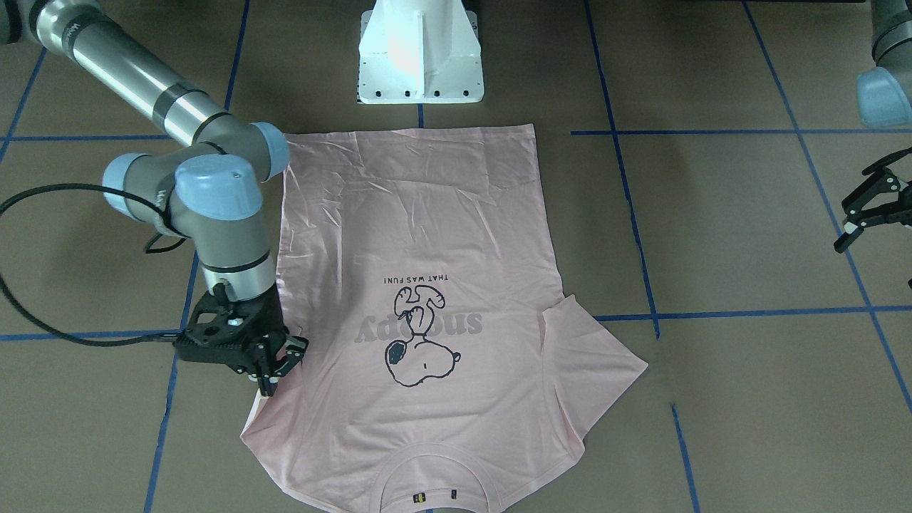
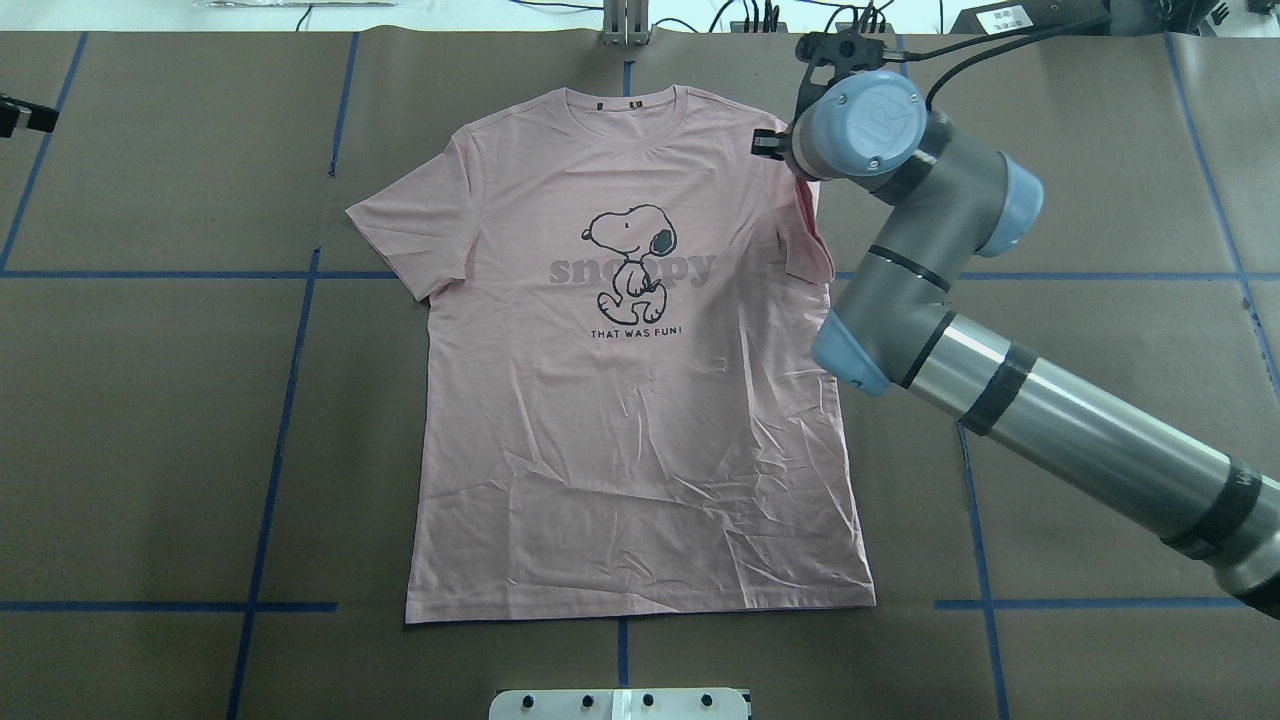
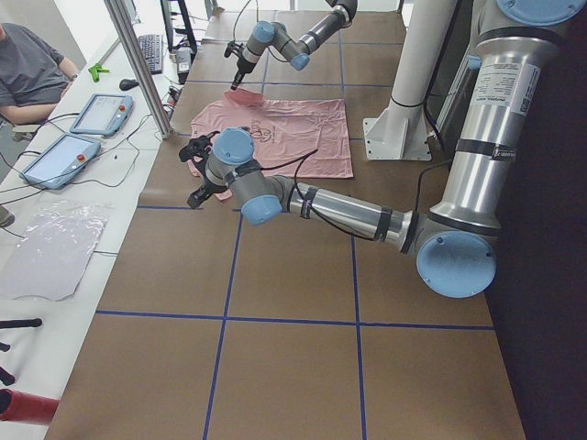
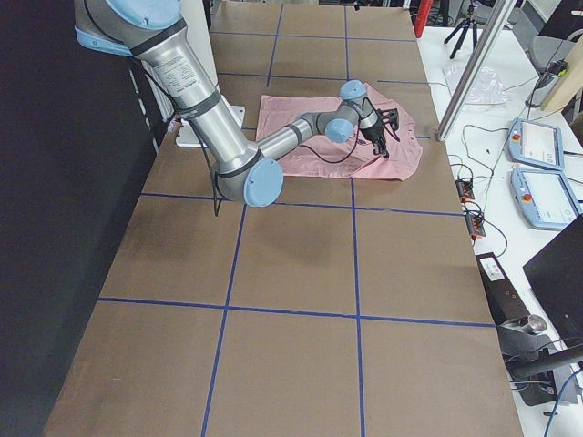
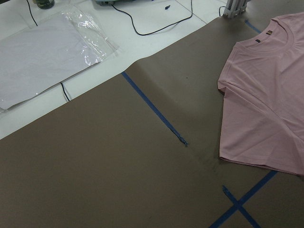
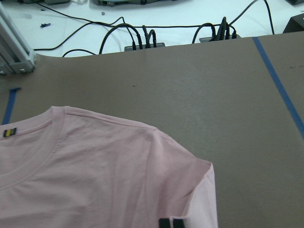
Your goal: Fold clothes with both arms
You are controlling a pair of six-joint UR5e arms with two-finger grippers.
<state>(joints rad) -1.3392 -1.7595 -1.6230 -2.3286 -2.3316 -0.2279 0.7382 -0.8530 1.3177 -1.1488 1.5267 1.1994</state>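
**Bimanual rig with garment laid out.** A pale pink short-sleeved cotton T-shirt (image 2: 640, 430) lies face up and nearly flat, in the middle of a table covered in brown paper (image 2: 150, 420) and gridded with blue tape lines (image 2: 290, 400). Its hem is nearest the white metal pedestal base (image 1: 420, 64). Its ribbed round collar (image 1: 434, 450) lies at the far edge, towards the operators' side. The dark cartoon dog print (image 2: 630, 260) and the grey lettering behind it are in full view, and the lower body of the shirt is creased.

**Right side.** The silver-grey right arm with light blue joint caps (image 2: 1050, 410) reaches across to the shirt's shoulder. The black two-fingered right gripper (image 1: 278, 367) holds the sleeve raised above the table there. In the right wrist view its black pads (image 6: 171, 223) sit close together on the pink fabric, jaws narrow and pinching it. This sleeve (image 2: 812, 235) is turned up and inward against the shirt's side, with its darker underside showing.

**Left side.** The opposite sleeve (image 2: 400, 225) lies spread flat on the paper. The left gripper (image 1: 853, 210) hangs over bare table well apart from the shirt, with its claw spread wide and nothing in it.

**Surroundings.** A clear plastic bag (image 5: 47, 57) lies on the white bench beside the table. Two tablet-like pendants (image 3: 101, 115) rest near a seated person (image 3: 27, 73).
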